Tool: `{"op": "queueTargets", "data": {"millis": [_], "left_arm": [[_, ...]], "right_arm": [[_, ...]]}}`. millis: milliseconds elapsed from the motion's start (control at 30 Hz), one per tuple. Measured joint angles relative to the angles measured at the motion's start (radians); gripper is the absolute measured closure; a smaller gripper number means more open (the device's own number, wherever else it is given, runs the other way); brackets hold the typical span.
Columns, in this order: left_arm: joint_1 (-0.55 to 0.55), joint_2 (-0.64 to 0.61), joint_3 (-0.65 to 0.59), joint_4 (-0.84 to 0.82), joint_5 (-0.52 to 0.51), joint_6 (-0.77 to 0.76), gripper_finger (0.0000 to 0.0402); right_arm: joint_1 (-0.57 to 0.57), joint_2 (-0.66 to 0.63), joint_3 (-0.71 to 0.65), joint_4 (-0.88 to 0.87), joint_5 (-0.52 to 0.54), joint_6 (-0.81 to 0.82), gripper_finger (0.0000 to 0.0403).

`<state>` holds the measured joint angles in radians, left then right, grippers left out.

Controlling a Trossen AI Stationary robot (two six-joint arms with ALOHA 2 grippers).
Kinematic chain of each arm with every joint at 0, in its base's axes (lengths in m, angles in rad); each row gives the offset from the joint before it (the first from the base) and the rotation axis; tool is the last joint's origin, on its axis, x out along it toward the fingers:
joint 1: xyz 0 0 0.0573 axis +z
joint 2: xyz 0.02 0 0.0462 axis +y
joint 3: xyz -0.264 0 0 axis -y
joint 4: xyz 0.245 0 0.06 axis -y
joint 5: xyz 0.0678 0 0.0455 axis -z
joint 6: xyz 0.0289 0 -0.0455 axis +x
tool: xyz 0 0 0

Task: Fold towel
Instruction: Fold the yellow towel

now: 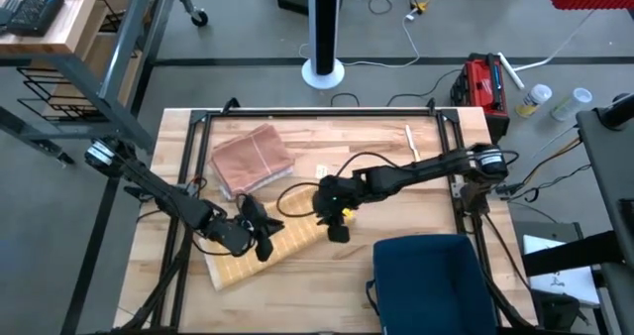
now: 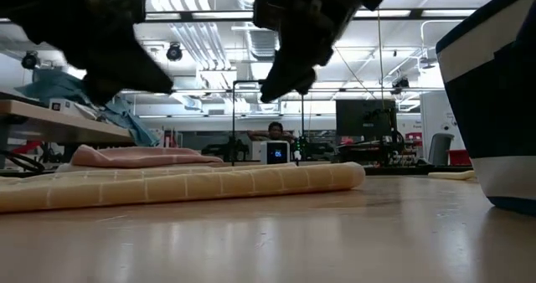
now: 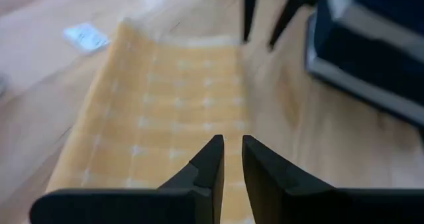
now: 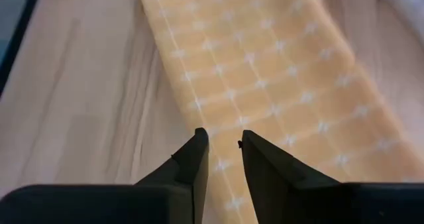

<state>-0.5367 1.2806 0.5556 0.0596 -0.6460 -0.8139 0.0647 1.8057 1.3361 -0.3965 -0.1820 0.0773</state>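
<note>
The yellow towel (image 1: 260,251) lies on the wooden surface (image 1: 396,176) as a long narrow strip, already doubled over lengthwise, running diagonally from the near left corner toward the middle. Judging from that shape, the first fold is done and the shorter cross folds are probably still to come. A pink towel (image 1: 252,160), folded into a compact rectangle, sits farther back on the surface, well apart from the yellow one.

The left end effector (image 3: 227,159) hovers over the strip's near-left part, its two dark fingers held slightly apart with only a slim gap and nothing between them. The right end effector (image 4: 220,149) hangs above the strip's other end, fingers likewise a little apart and empty; in the low view both hang clear above the cloth.

The yellow towel is a soft woven cloth with a pale grid of lines and small crosses at the intersections; its folded edge looks rounded and plump in the low view, and its surface is fairly flat with few wrinkles. The surface is light, smooth wood with visible grain. A dark blue bin with pale bands around its sides stands at the near right.
</note>
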Motion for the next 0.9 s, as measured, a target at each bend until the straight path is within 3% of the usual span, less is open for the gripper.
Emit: {"op": "queueTargets", "data": {"millis": [167, 400, 500, 700, 900], "left_arm": [[0.031, 0.09, 0.007, 0.204, 0.0, 0.163, 0.0365], [0.084, 0.298, 0.105, 0.193, 0.028, 0.173, 0.0359], [0.106, 0.384, 0.175, 0.078, 0.044, 0.101, 0.036], [0.127, 0.48, 0.296, -0.299, 0.194, -0.08, 0.0376], [0.095, 0.48, 0.326, -0.442, 0.382, -0.172, 0.0398]], "right_arm": [[-0.013, -0.056, -0.061, 0.026, 0.001, 0.041, 0.0324], [-0.024, -0.173, -0.161, 0.101, -0.001, 0.046, 0.0321], [-0.031, -0.211, -0.197, 0.099, 0.001, 0.046, 0.0314], [-0.057, -0.255, -0.249, 0.135, -0.001, 0.044, 0.0301], [-0.105, -0.254, -0.264, 0.118, -0.009, 0.112, 0.0296]]}}
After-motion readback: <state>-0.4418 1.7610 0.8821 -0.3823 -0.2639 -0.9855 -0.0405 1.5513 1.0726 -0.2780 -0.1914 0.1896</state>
